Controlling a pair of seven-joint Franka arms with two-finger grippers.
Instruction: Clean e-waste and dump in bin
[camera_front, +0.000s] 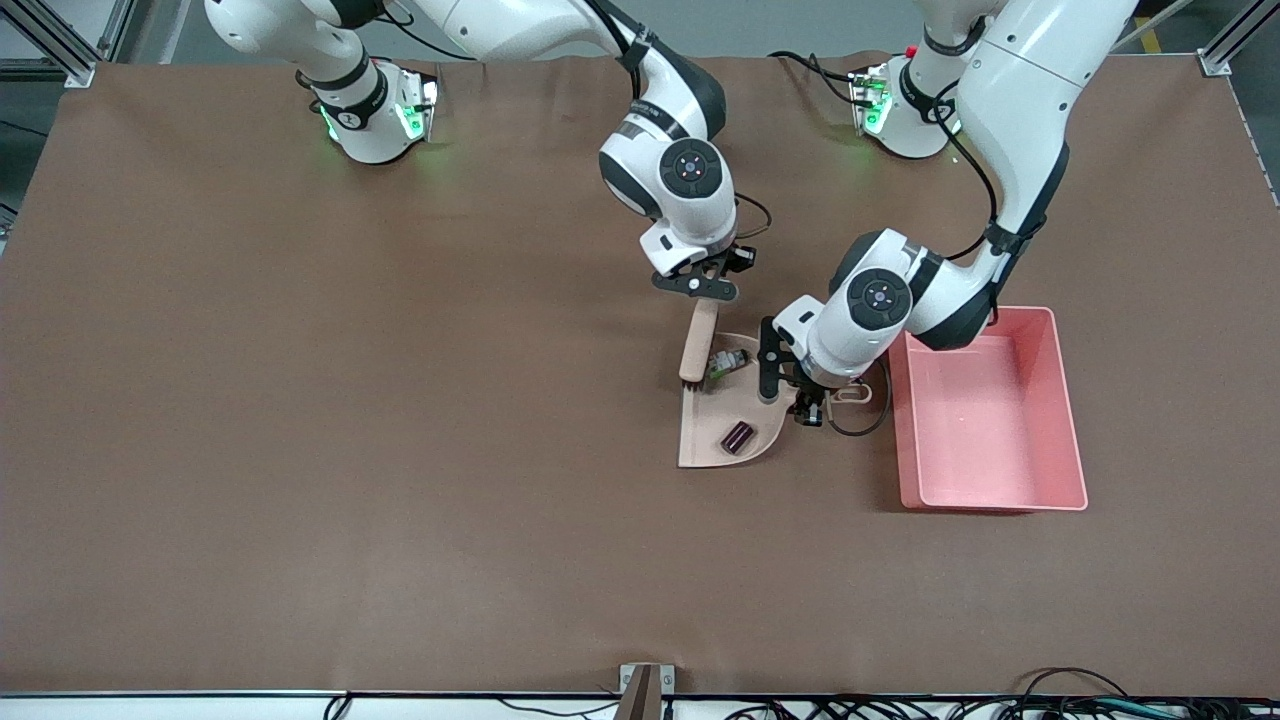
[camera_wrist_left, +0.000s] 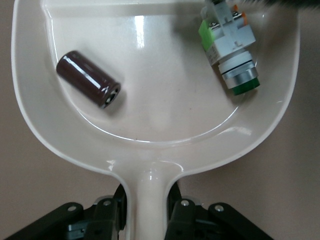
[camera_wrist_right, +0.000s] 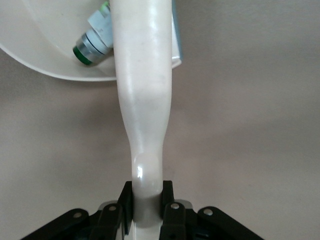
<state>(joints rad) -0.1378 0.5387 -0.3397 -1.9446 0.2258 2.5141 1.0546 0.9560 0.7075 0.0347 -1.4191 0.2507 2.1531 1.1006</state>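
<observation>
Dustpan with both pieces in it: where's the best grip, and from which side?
By its narrow handle, from the pink bin end: it is slim enough to clamp, and the left claw is shut on it there. The dustpan mouth opens toward the right arm's end, so keep it level. The right claw grips the brush at the pan.

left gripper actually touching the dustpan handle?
Touching. The left wrist view shows the left gripper with its fingers pressed on both sides of the dustpan handle, no gap.
</observation>
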